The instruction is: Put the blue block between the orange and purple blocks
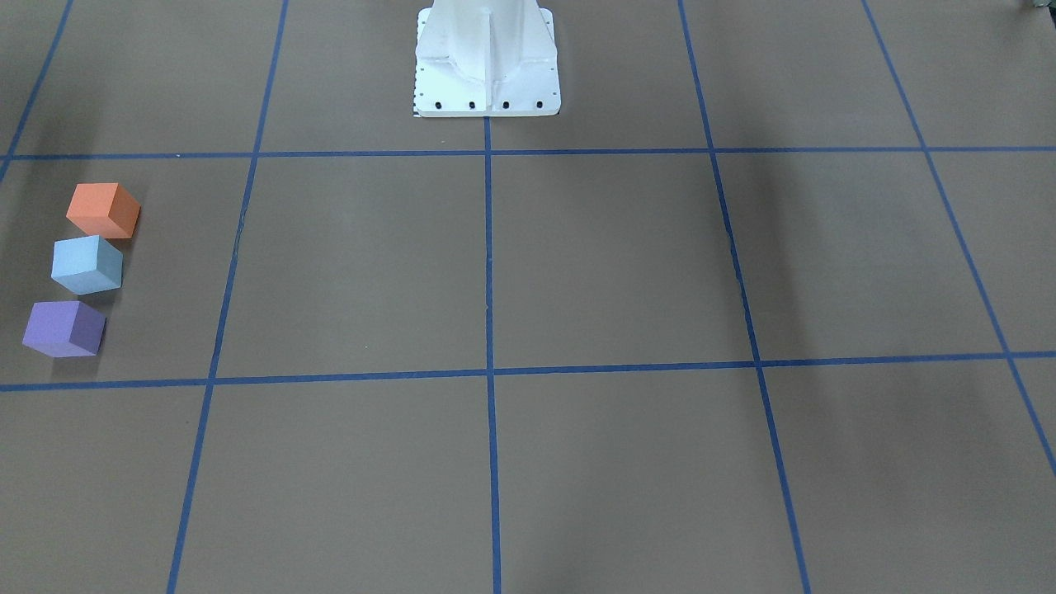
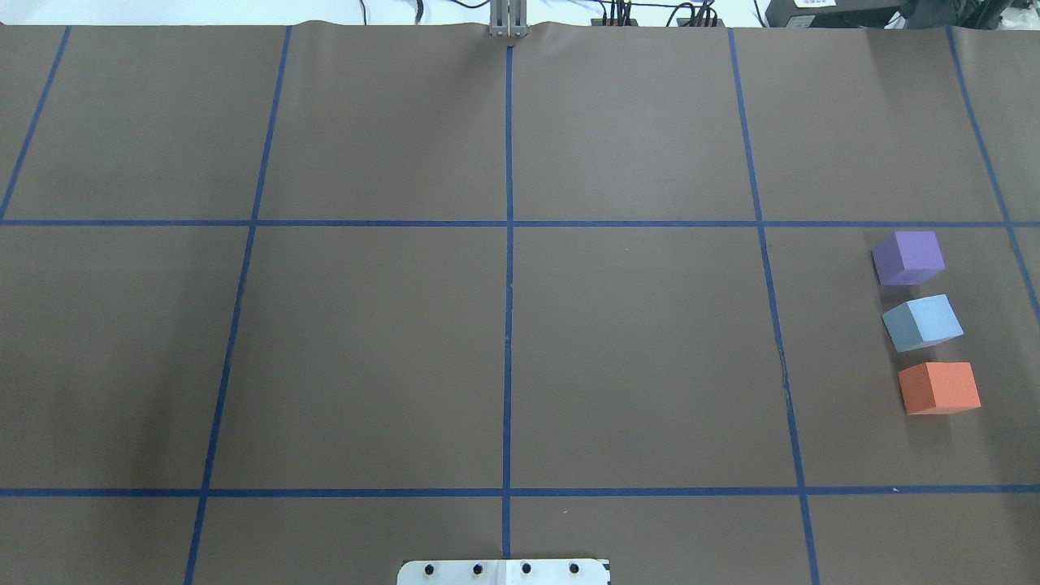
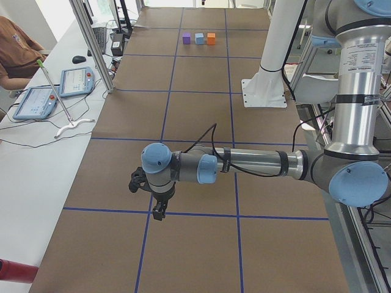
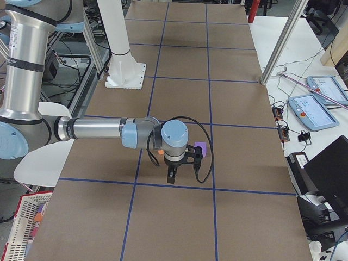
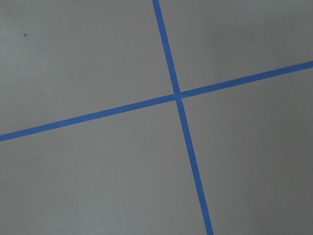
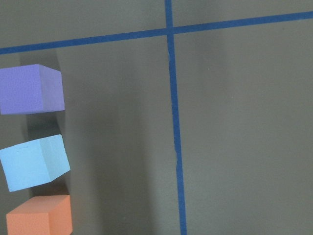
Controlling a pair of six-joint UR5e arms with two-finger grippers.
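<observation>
The light blue block (image 2: 922, 322) sits on the brown table in a row between the purple block (image 2: 908, 257) and the orange block (image 2: 938, 387), with small gaps on both sides. The row also shows in the front view, with orange (image 1: 103, 209), blue (image 1: 87, 264) and purple (image 1: 63, 327), and in the right wrist view (image 6: 34, 161). My left gripper (image 3: 157, 211) hangs above a tape crossing, far from the blocks. My right gripper (image 4: 171, 177) hovers near the blocks, beside the purple one (image 4: 200, 147). Both show only in side views, and both are wide open.
Blue tape lines (image 2: 509, 244) divide the table into a grid. The white robot pedestal (image 1: 487, 58) stands at the middle of the robot's edge. A side bench holds tablets (image 3: 76, 81) and cables, with a seated person (image 3: 18, 52) beyond. A red basket (image 4: 22, 228) stands on the floor.
</observation>
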